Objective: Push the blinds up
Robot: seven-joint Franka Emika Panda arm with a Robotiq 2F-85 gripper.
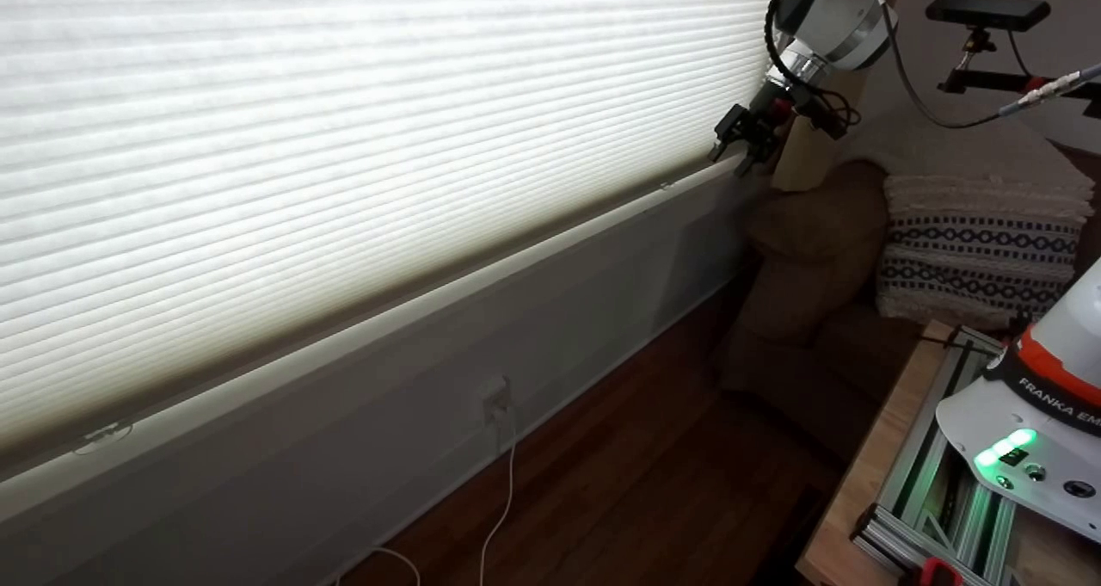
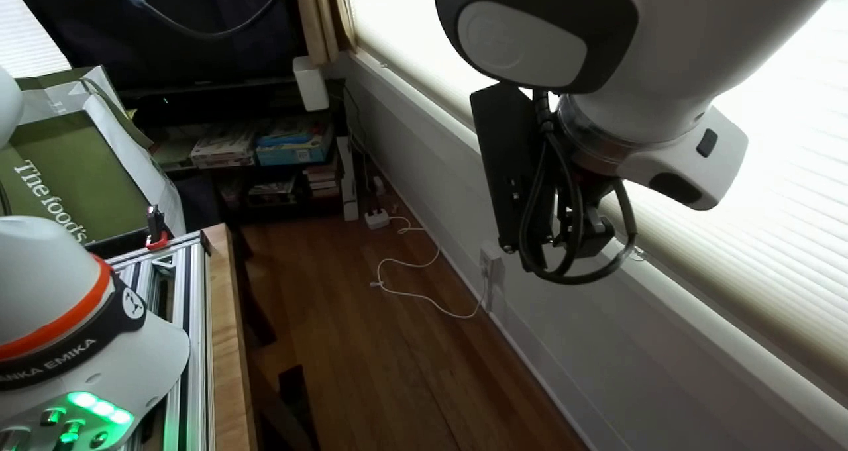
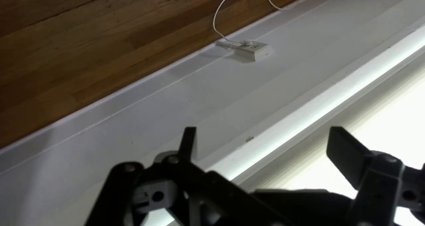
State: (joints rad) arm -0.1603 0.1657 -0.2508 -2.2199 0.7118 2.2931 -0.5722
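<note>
The blinds [image 1: 344, 138] are a wide off-white pleated shade, lit from behind, in both exterior views [image 2: 762, 252] and the wrist view [image 3: 385, 133]. They hang down to just above the white sill ledge [image 1: 413, 311]; a bright strip of light lies on the ledge [image 3: 285, 128] beside the bottom rail. My gripper [image 1: 729, 163] is near the far lower corner of the blinds, pointing down toward the ledge. In the wrist view its black fingers [image 3: 263, 129] are wide apart with nothing between them. In an exterior view the wrist and cables [image 2: 576, 239] hide the fingers. Contact with the blinds cannot be told.
A brown sofa [image 1: 808, 225] with a patterned pillow [image 1: 981, 242] stands beside the gripper's end of the wall. A tan curtain [image 1: 804, 156] hangs behind the gripper. Clear handles [image 1: 667, 186] sit on the rail. A wall outlet [image 1: 496, 401] has a white cord.
</note>
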